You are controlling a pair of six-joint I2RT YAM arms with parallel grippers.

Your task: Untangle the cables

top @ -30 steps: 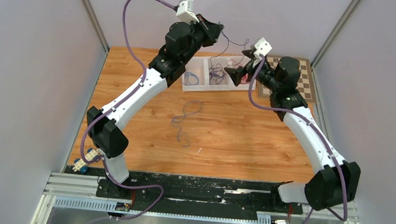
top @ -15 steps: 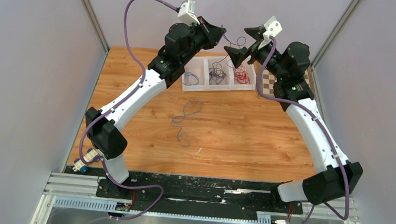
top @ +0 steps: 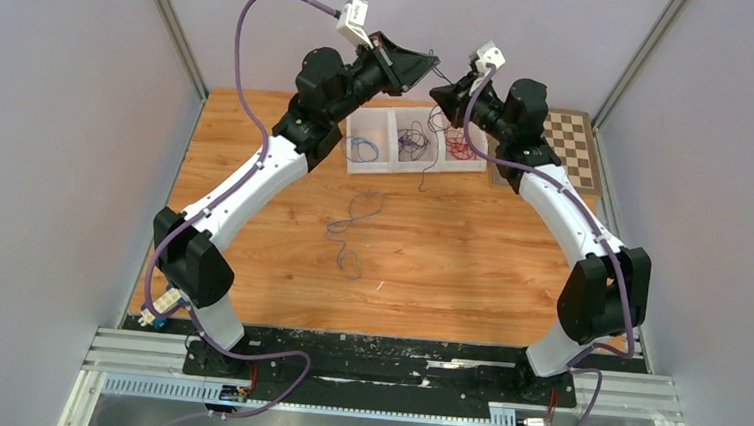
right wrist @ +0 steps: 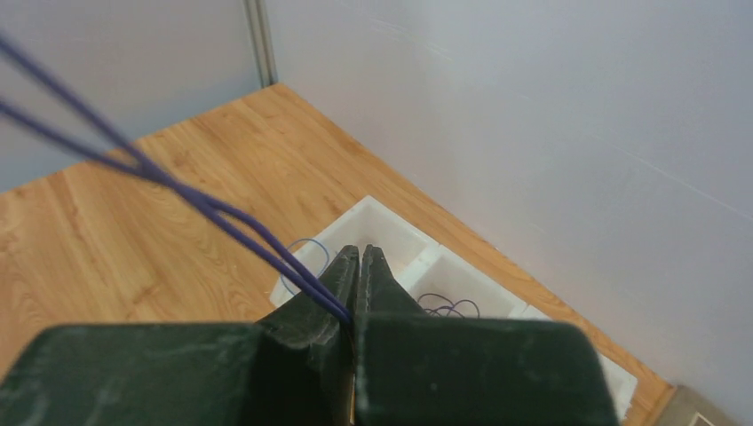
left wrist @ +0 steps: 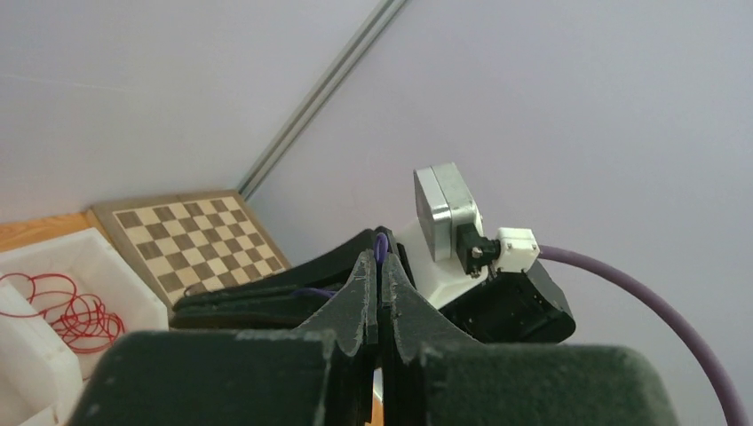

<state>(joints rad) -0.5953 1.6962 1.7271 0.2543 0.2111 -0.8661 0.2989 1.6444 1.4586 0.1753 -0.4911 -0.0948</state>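
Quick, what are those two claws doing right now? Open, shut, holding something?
Left gripper: closed, pinching a purple cable.
Right gripper: closed, also on purple cable.

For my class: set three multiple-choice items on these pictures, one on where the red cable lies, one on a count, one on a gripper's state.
1. Where does the red cable lie?
A. on the bare table
B. in the end compartment of the white tray, nearest the chessboard
C. on the chessboard

2. How many compartments does the white tray have?
A. two
B. three
C. four

3. What state is the right gripper in?
A. wide open
B. shut on nothing
C. shut on the purple cable

Answers:
1 B: the top view shows the red loops inside that end compartment.
2 B: the top view shows three compartments side by side.
3 C: the right wrist view shows purple strands running in between the closed fingertips.
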